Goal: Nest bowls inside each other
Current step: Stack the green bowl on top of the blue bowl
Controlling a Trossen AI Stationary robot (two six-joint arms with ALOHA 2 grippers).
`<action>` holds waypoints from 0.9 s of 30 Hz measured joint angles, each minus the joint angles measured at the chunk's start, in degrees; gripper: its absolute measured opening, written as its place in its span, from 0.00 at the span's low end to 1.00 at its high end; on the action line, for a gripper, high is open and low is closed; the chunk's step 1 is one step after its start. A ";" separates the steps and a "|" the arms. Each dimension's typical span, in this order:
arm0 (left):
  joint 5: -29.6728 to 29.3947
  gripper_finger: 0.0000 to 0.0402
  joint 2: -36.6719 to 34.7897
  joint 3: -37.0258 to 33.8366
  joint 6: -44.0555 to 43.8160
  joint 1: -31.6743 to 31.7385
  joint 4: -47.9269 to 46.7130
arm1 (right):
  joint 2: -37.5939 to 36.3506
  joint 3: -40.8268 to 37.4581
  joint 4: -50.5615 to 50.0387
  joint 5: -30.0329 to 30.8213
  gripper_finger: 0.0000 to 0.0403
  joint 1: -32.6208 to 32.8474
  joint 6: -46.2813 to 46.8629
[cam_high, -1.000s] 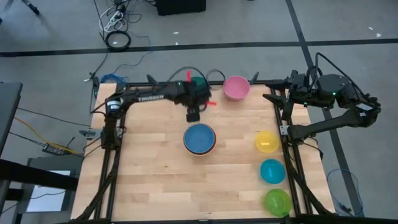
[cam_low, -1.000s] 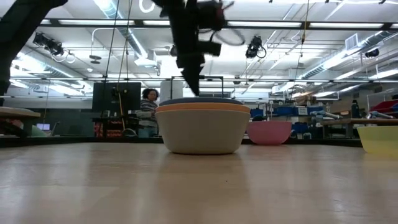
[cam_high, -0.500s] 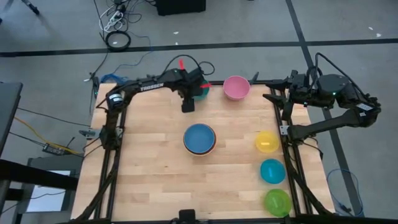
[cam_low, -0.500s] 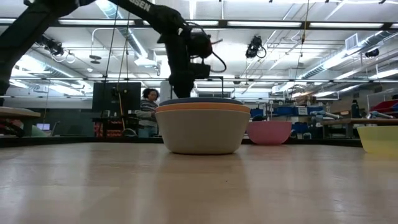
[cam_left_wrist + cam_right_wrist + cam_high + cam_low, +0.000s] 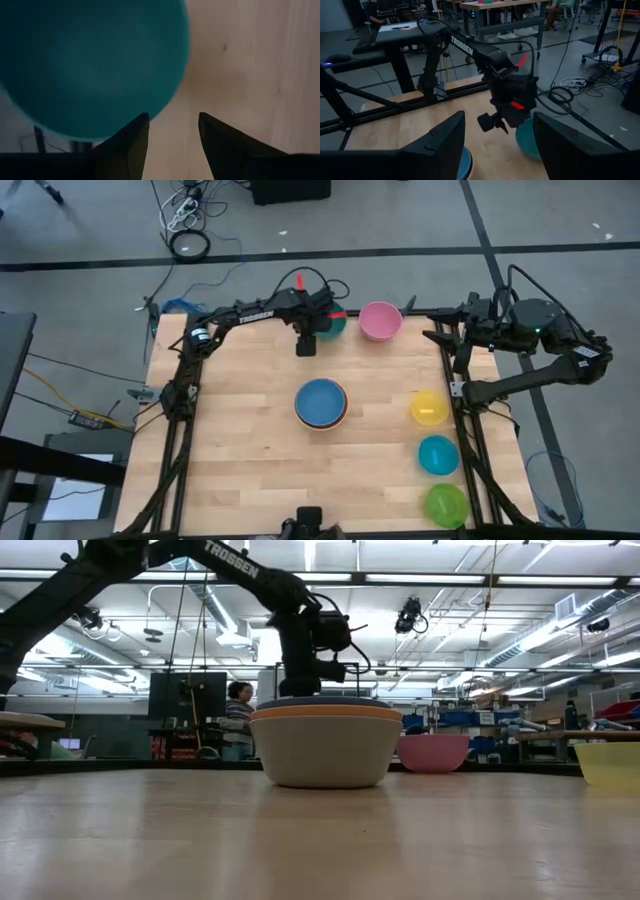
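A stack of bowls stands mid-table, blue on top; the low view shows the stack with orange and grey-white below. A teal bowl rests at the far edge, with a pink bowl to its right. My left gripper points down at the teal bowl's near-left side, open. In its wrist view one fingertip stands at the teal bowl's rim and the other over bare wood. My right gripper waits open, raised at the table's right edge.
Yellow, cyan and lime green bowls stand in a row along the right side. The folded right arm is beyond the right edge. Bare wood covers the left and near parts of the table.
My left gripper has gone from between the stack and the teal bowl toward the table's far edge and down, rolling a little, and now stands beside the teal bowl. Its fingers have kept the same gap. The stack has stayed put.
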 joint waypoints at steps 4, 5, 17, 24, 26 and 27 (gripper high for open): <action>-0.13 0.45 -0.01 1.64 1.22 0.00 0.44 | 0.01 0.00 0.00 0.00 0.55 0.00 0.00; -0.13 0.45 -0.02 1.73 1.51 0.00 0.92 | 0.00 0.00 0.00 0.03 0.55 -0.01 -0.01; -0.15 0.45 3.06 1.81 3.19 0.09 1.16 | 0.08 0.00 -0.20 1.52 0.55 0.00 -0.08; -0.37 0.39 4.76 1.79 2.93 0.12 0.88 | 0.11 0.00 -0.09 1.60 0.55 -0.02 -0.11; -0.52 0.30 4.81 1.77 2.93 0.13 -0.20 | 0.13 0.00 0.04 2.10 0.55 -0.02 -0.17; -0.56 0.25 4.81 1.77 2.95 0.13 0.08 | 0.13 0.00 0.04 2.44 0.55 -0.02 -0.17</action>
